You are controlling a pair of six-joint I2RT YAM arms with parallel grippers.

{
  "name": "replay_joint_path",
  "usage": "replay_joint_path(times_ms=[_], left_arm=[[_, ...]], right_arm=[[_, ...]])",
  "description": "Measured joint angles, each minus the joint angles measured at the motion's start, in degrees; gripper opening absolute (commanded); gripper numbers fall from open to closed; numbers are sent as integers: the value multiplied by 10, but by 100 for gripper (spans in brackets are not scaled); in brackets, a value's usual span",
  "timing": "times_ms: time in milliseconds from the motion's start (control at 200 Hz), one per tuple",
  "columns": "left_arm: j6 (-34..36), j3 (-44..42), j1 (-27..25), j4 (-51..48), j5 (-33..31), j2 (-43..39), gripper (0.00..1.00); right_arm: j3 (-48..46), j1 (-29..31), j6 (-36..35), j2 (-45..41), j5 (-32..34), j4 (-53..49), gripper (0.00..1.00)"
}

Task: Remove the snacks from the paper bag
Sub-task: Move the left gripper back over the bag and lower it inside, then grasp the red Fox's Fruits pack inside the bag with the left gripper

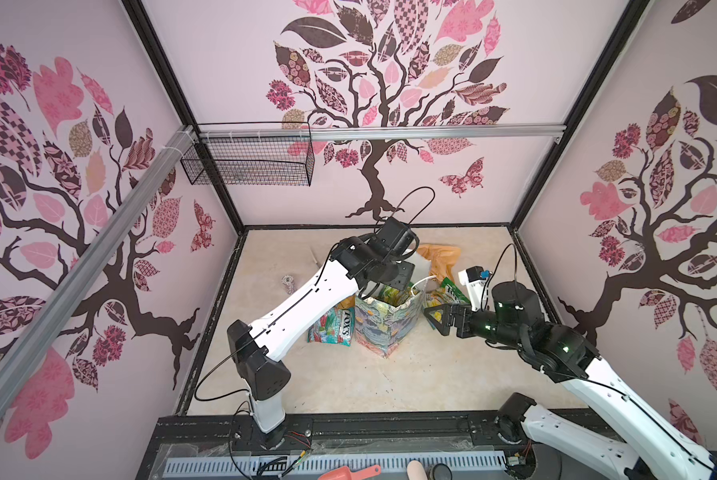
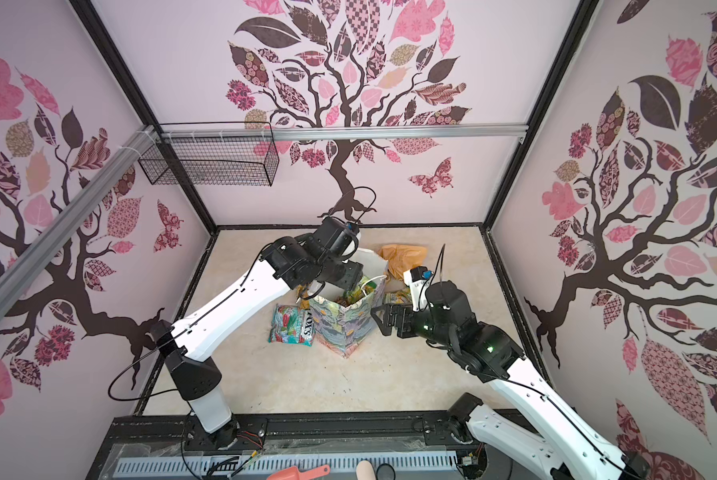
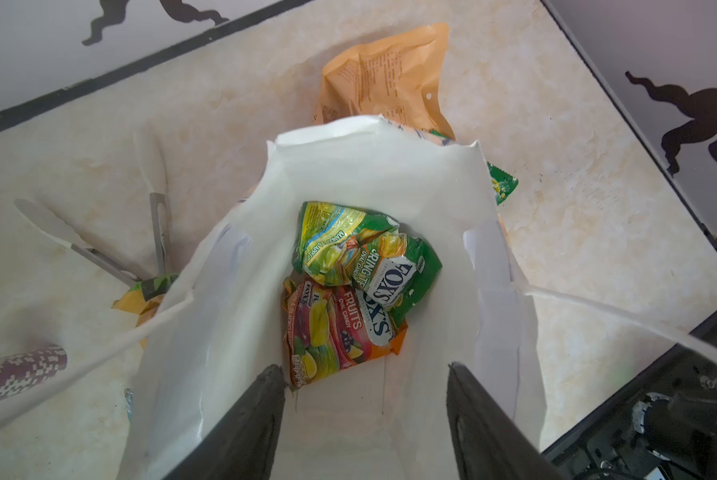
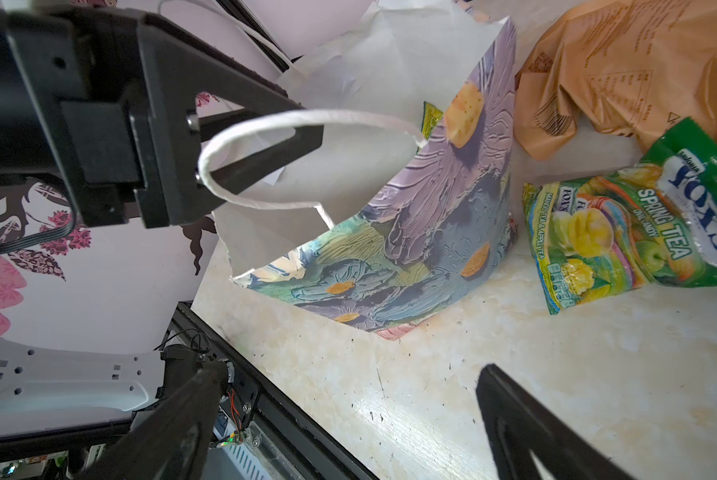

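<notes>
Fingers of the left gripper stand spread, empty, at the mouth of the tall floral paper bag; best drop straight and pinch the crumpled green-yellow glossy pouch on its floor.

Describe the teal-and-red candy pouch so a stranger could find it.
Start at the tall floral-print paper gift bag standing mid-table. Left of it in both top views, flat on the tabletop, lies a glossy FOX'S pouch. It alone is teal and red; the green-yellow pouch and orange pouch nearby are not.
</notes>
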Motion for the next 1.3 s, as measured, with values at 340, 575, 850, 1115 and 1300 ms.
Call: replay_joint_path(times_ms=[340,575,850,1115,1300], left_arm=[[-5,-2,4,-23,36,76,65],[-5,-35,23,-28,73,75,66],[11,-46,29,-66,88,114,67],[24,-48,33,-90,86,178,72],[31,-57,36,-90,76,206,79]], right_arm=[[-3,0,2,0,-8,0,99],[-3,0,2,-5,-8,0,100],[-3,0,1,-5,-10,0,100],[-3,0,1,-6,-10,0,99],[-3,0,0,-7,-10,0,99]])
